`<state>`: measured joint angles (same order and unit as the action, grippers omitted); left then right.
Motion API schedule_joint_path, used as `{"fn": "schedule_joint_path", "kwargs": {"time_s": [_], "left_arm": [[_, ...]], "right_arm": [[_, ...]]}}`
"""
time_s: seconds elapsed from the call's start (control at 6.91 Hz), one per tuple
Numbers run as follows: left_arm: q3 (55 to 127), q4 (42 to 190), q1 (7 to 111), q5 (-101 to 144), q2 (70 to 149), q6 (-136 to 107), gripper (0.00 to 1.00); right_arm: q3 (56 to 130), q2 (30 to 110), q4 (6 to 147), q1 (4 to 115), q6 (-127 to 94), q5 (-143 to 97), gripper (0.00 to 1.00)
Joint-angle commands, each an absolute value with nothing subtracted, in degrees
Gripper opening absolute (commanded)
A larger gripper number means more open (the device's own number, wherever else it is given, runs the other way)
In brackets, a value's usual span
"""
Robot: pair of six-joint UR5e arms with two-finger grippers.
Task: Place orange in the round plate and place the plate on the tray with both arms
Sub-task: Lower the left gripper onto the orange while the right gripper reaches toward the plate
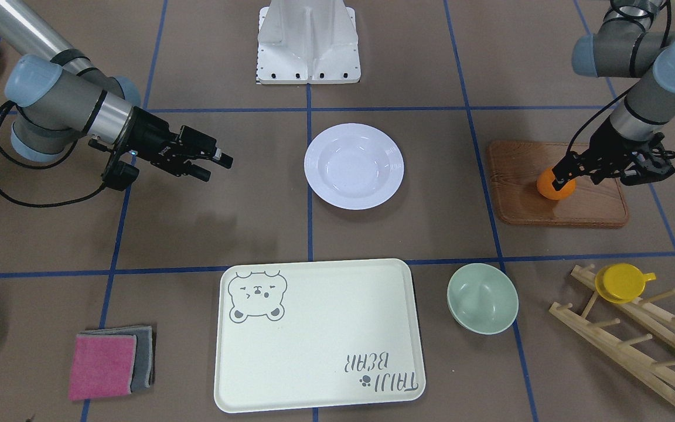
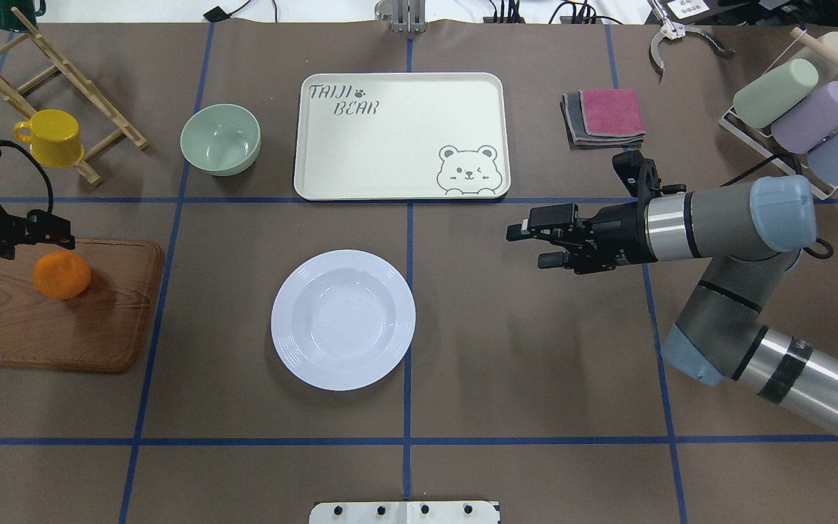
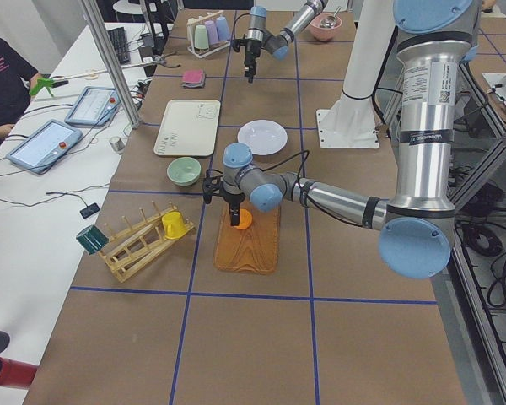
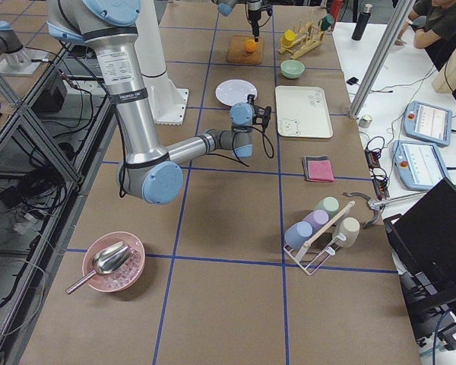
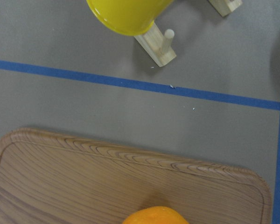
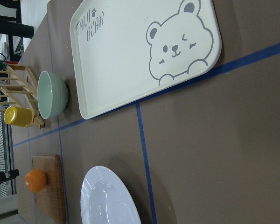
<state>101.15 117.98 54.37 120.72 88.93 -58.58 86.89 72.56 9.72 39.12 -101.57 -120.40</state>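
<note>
The orange [image 1: 555, 186] rests on a brown wooden board [image 1: 525, 205] at the robot's left side. My left gripper [image 1: 566, 174] points down right over it. Its fingers look open and hover above the orange. The left wrist view shows only the top of the orange [image 5: 155, 215] at its lower edge. Mid-table, the white round plate [image 1: 354, 166] lies with nothing in it. The cream bear tray [image 1: 326, 351] lies beyond it, also bare. My right gripper [image 2: 528, 245] hovers open to the right of the plate, holding nothing.
A pale-green bowl [image 1: 482, 298] sits beside the tray. A yellow cup [image 1: 623, 282] hangs on a wooden rack [image 1: 636, 340] near the board. Folded pink and grey cloths [image 1: 109, 363] lie on the tray's other side. A rack of pastel cups [image 2: 804, 116] stands far right.
</note>
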Motion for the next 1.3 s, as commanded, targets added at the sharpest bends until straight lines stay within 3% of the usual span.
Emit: {"fn": "schedule_joint_path", "kwargs": {"time_s": [0.0, 0.72, 1.01, 1.16], "left_arm": [[101.0, 118.0, 52.7, 119.4, 88.7, -59.2, 0.98], [99.3, 118.3, 49.5, 117.9, 89.3, -62.1, 0.94], [99.9, 118.1, 49.3, 118.1, 89.6, -62.7, 0.72], [101.7, 117.2, 49.4, 118.6, 90.4, -62.6, 0.71]], "right_arm": [[86.9, 72.6, 9.6, 37.9, -101.7, -119.5, 1.0], [87.1, 72.5, 9.6, 36.9, -101.7, -118.0, 1.0], [87.1, 71.6, 9.6, 35.2, -101.8, -115.4, 0.99], [86.9, 69.9, 9.7, 33.3, -102.6, -112.4, 0.98]]}}
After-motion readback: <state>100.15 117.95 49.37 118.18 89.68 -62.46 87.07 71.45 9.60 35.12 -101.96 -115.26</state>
